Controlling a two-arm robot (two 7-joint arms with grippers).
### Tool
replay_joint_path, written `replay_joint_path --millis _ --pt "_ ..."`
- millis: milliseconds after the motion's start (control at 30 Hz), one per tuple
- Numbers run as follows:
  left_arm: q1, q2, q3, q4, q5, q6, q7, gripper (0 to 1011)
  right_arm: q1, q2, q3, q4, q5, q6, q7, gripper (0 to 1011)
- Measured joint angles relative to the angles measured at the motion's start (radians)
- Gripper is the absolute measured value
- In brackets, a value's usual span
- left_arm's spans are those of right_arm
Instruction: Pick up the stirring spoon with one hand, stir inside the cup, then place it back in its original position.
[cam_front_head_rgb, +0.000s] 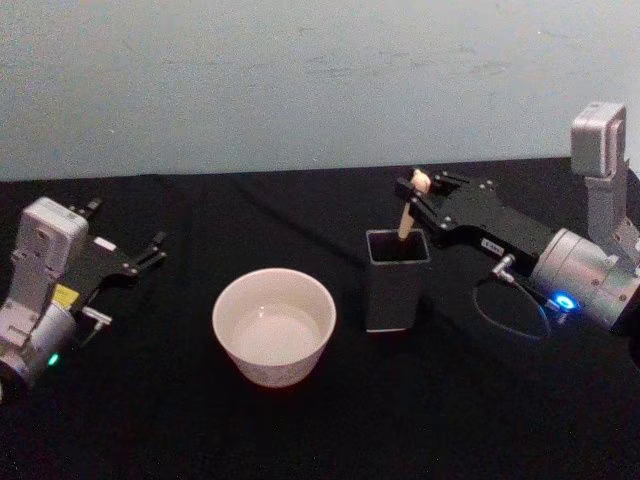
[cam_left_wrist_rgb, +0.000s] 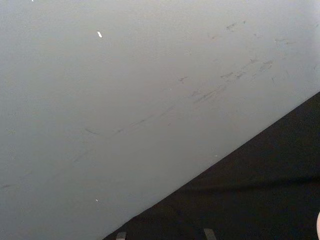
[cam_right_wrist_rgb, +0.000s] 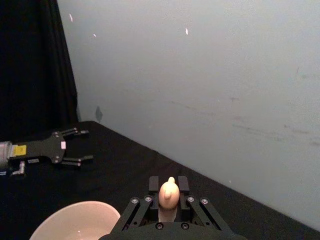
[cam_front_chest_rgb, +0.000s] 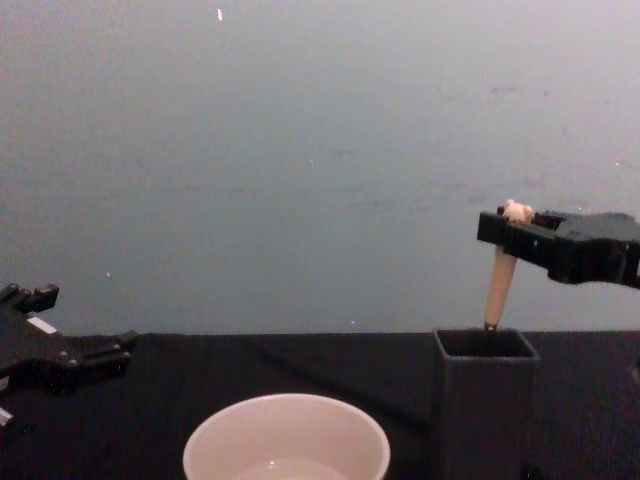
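The stirring spoon (cam_front_head_rgb: 407, 218) stands in the dark grey square holder (cam_front_head_rgb: 395, 285), its beige handle leaning out and its bowl hidden inside. My right gripper (cam_front_head_rgb: 418, 187) is shut on the handle just under the bear head (cam_right_wrist_rgb: 169, 192), above the holder (cam_front_chest_rgb: 485, 400). From the side, the handle (cam_front_chest_rgb: 498, 285) slants up from the holder to the right gripper (cam_front_chest_rgb: 512, 222). The cream-white cup (cam_front_head_rgb: 273, 325) sits to the holder's left, with liquid in it. My left gripper (cam_front_head_rgb: 128, 224) rests open over the table at far left, away from the cup.
Black cloth covers the table (cam_front_head_rgb: 450, 420), and a pale wall (cam_front_head_rgb: 300, 80) rises behind it. Open cloth lies in front of the cup and the holder. In the right wrist view a dark curtain (cam_right_wrist_rgb: 30, 65) hangs beyond my left gripper (cam_right_wrist_rgb: 87, 145).
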Motion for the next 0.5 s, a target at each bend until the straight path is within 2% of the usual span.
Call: replay_joint_path --millis 500 --pt "0.0 0.0 0.0 0.0 0.0 0.0 0.0 1001 -0.008 -0.02 -0.02 0.028 -0.022 0.017 -0.015 214"
